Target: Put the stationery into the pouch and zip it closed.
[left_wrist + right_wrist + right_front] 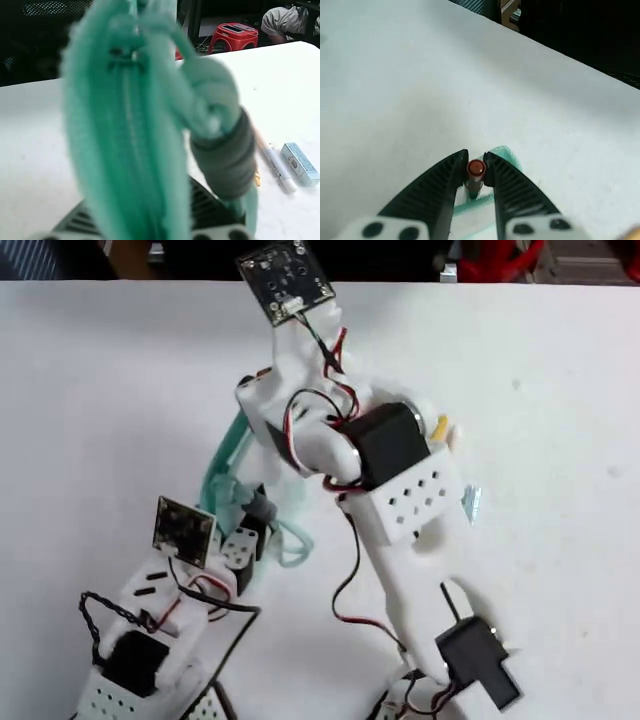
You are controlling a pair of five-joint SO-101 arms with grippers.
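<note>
The teal pouch (125,140) stands on edge right in front of the left wrist camera, zipper slit facing it, with a knotted loop and a grey band (225,155) at its side. My left gripper (245,537) is shut on the pouch (222,468) at its near end. My right gripper (475,156) is shut on a dark pen with a red end (476,169), held upright over the pouch's teal rim (502,151). A white pen (276,162), a yellow pencil (257,175) and a light blue eraser (300,162) lie on the table beside the pouch.
The right arm (400,490) crosses the middle of the white table (120,390) and covers most of the loose stationery; a yellow tip (441,427) and the eraser's corner (470,502) stick out from under it. Red stools stand beyond the far edge.
</note>
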